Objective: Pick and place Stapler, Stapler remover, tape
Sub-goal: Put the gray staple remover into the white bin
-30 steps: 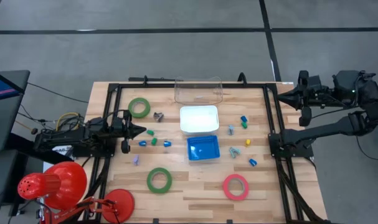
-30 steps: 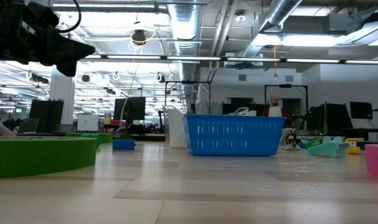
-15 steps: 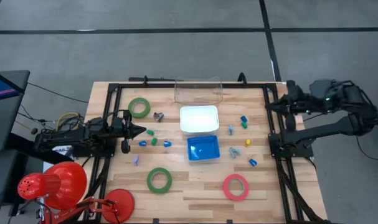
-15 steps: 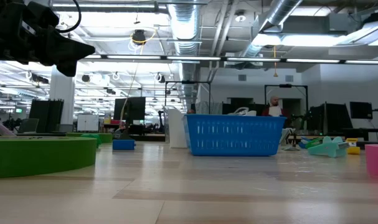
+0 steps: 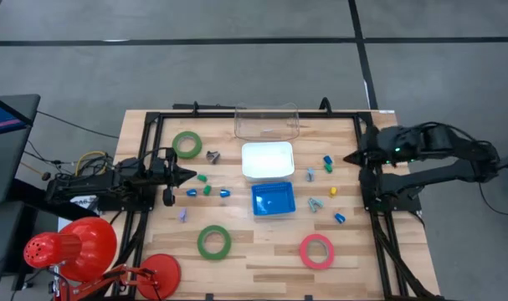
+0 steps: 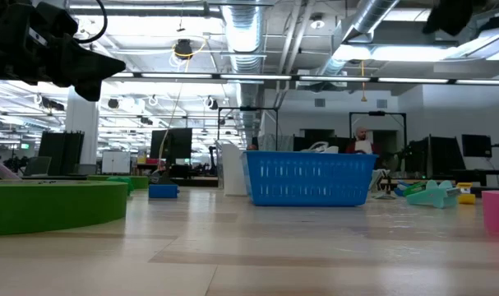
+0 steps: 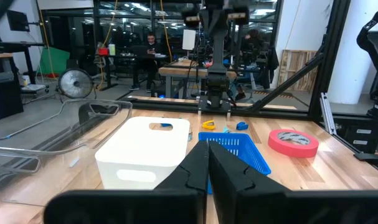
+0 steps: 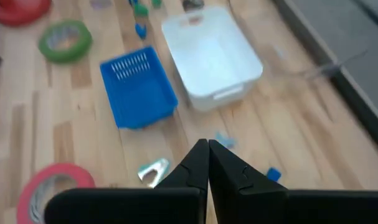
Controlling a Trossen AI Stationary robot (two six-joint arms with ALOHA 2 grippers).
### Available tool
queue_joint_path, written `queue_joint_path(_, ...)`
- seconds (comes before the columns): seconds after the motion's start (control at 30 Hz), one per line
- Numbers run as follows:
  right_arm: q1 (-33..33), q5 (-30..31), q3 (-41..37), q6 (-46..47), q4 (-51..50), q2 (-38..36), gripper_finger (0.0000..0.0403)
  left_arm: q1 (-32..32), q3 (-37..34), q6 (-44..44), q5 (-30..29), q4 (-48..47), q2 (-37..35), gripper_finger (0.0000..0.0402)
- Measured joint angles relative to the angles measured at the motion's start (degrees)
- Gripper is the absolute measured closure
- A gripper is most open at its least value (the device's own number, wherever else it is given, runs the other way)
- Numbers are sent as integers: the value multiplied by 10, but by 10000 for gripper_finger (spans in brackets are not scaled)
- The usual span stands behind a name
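We begin with the desk (image 5: 262,251), a pale wooden top in a black frame. At its middle stand a white bin (image 5: 267,159) and, just beside it on the near side, a blue basket (image 5: 273,199); a clear tray (image 5: 266,123) sits at the far edge.

Next come the tape rings: one green tape ring (image 5: 187,144) lies near the far left corner, a second green ring (image 5: 213,242) near the front, and the pink-red tape ring (image 5: 317,251) front right. All three lie flat and apart from the containers.

Smaller still are the coloured pieces. A cluster of small blue and green pieces (image 5: 205,189) lies left of the basket, and a pale stapler remover-like piece (image 5: 315,204) lies just right of it. We cannot tell which piece is the stapler.

The left pincer (image 5: 189,175) hovers over the left side with its fingers pressed together, holding nothing. The right pincer (image 5: 351,158) hangs at the right edge, likewise closed and empty.

We judge the step in hand to be the right arm's reach toward the pieces on its side. To do it well, we should open the fingers before descending, centre over one piece only, and come straight down so neighbours are not nudged.
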Motion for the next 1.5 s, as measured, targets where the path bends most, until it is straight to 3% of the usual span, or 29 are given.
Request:
queue_joint_path(0.17, 1, -3, -46, -1, 2, 0, 393, 0, 0, 0, 0, 0, 0, 398)
queue_joint_path(0.47, 1, -13, -83, -16, 16, 37, 333, 0, 0, 0, 0, 0, 0, 398)
queue_joint_path(0.8, 0, -13, -85, -21, 30, 128, 290, 0, 0, 0, 0, 0, 0, 398)
queue_joint_path(1.13, 0, -13, -85, -24, 46, 235, 221, 0, 0, 0, 0, 0, 0, 398)
queue_joint_path(1.5, -32, -13, -85, -107, 75, 270, 173, 0, 0, 0, 0, 0, 0, 398)
